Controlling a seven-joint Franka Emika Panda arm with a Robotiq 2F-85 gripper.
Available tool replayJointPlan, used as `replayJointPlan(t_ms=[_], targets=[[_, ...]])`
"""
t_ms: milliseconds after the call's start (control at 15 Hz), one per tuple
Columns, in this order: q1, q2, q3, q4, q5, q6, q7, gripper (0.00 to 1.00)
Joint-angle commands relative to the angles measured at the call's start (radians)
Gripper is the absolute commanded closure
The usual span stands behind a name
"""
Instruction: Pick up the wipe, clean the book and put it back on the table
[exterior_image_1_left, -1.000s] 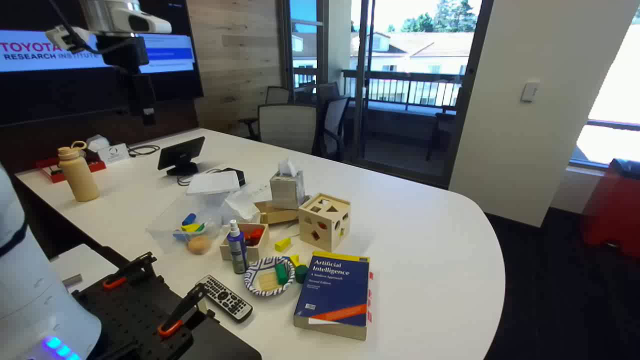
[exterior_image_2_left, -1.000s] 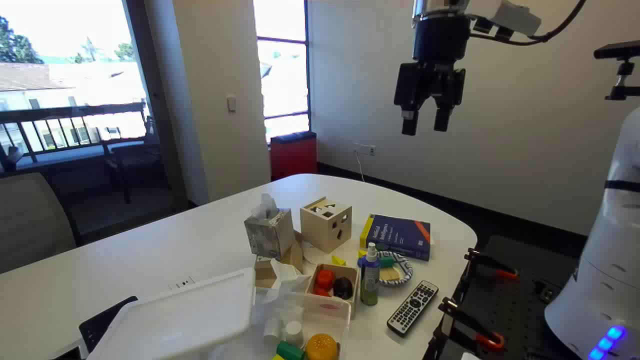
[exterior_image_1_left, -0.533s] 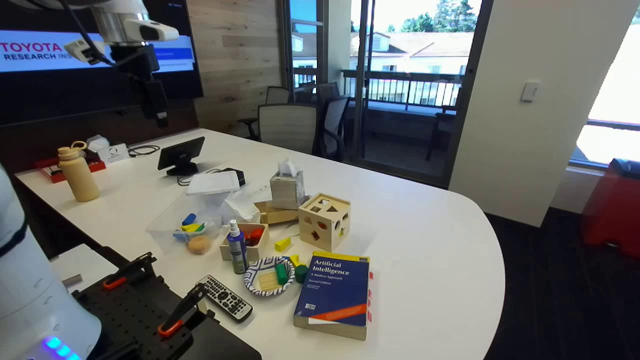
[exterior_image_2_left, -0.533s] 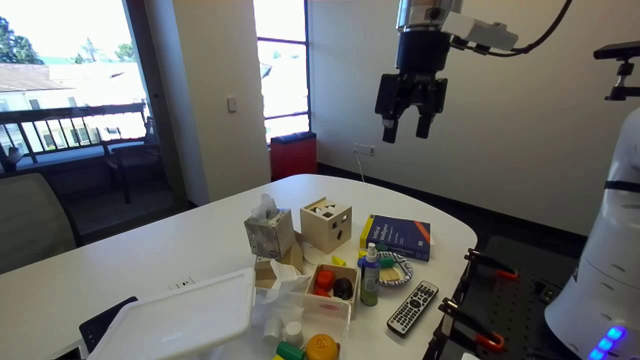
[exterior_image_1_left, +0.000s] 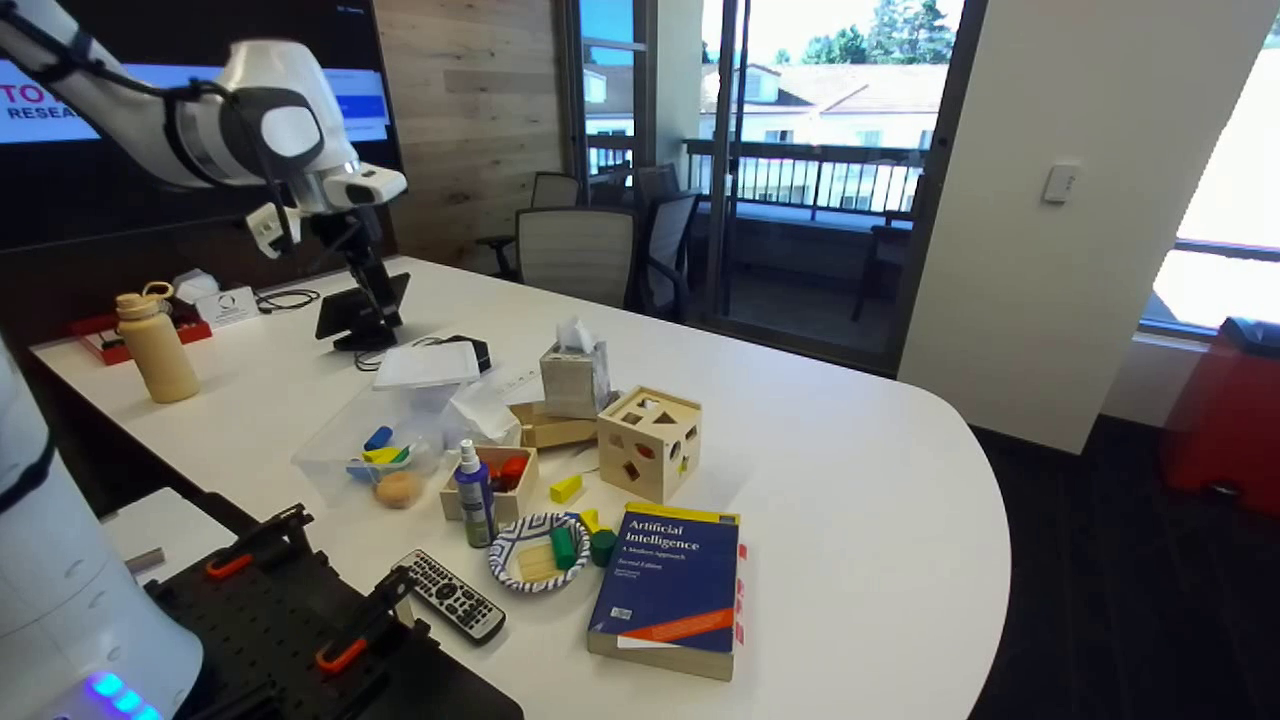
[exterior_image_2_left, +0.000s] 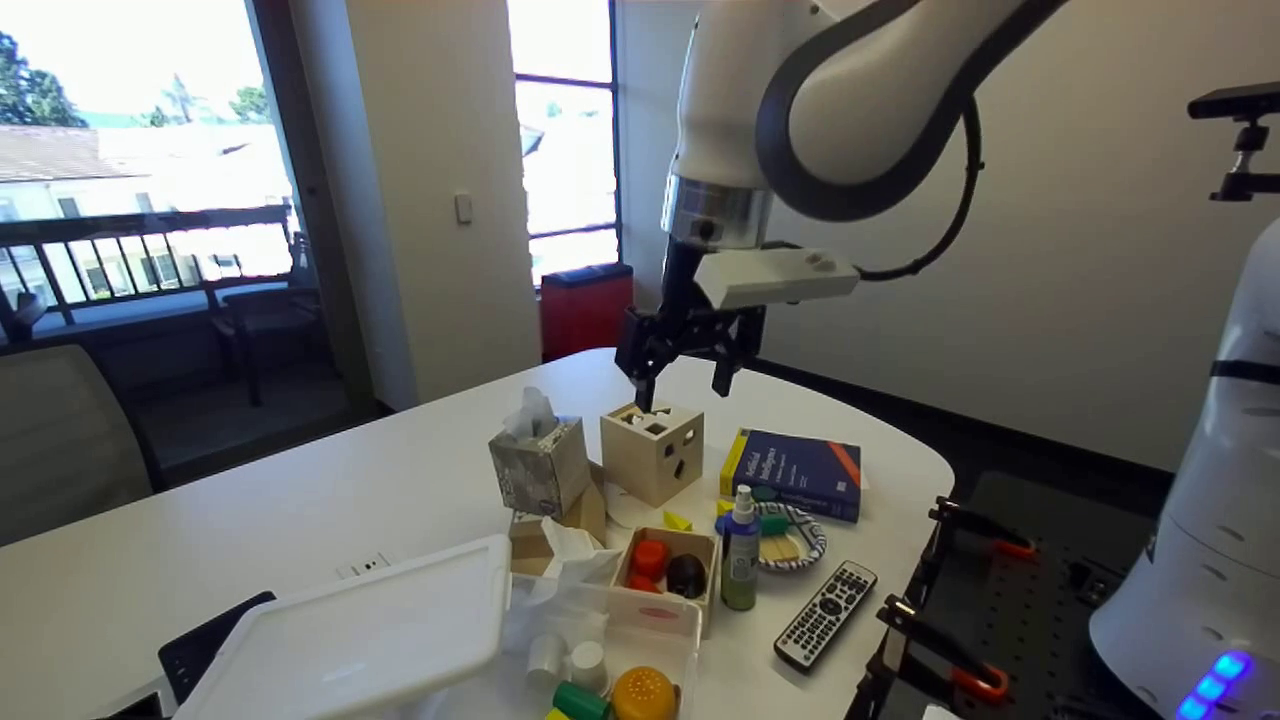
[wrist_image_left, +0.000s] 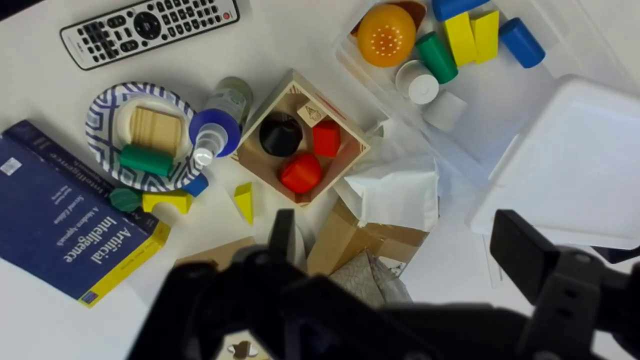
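Robotiq gripper (exterior_image_2_left: 683, 388) hangs over the white table (exterior_image_1_left: 860, 500), fingers spread wide, holding nothing, presumably to pluck the tissue (exterior_image_2_left: 533, 412) standing up from its box (exterior_image_2_left: 538, 472); the Artificial Intelligence textbook (exterior_image_1_left: 668, 575) lies face-up on that table, its cover likely exposed for wiping

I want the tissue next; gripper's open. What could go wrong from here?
The open gripper could bump the shape-sorter cube, close beside the tissue box. That box seems perched on cardboard, so tugging the tissue might tip it. Wiping the book could nudge the green block beside it.
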Motion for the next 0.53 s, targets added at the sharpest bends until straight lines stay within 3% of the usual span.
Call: replayJointPlan(t_ms=[0,133,200,467], targets=[[-0.043,0.262,-0.009,0.081,-0.205,0.105,0.213,0.00],[0.007,0.394,-0.080,0.124,-0.286,0.156,0.291,0.00],[-0.031,0.462,-0.050,0.156,-0.310,0.185,0.313,0.00],[0.031,0.706,-0.126,0.316,-0.386,0.295,0.373,0.00]])
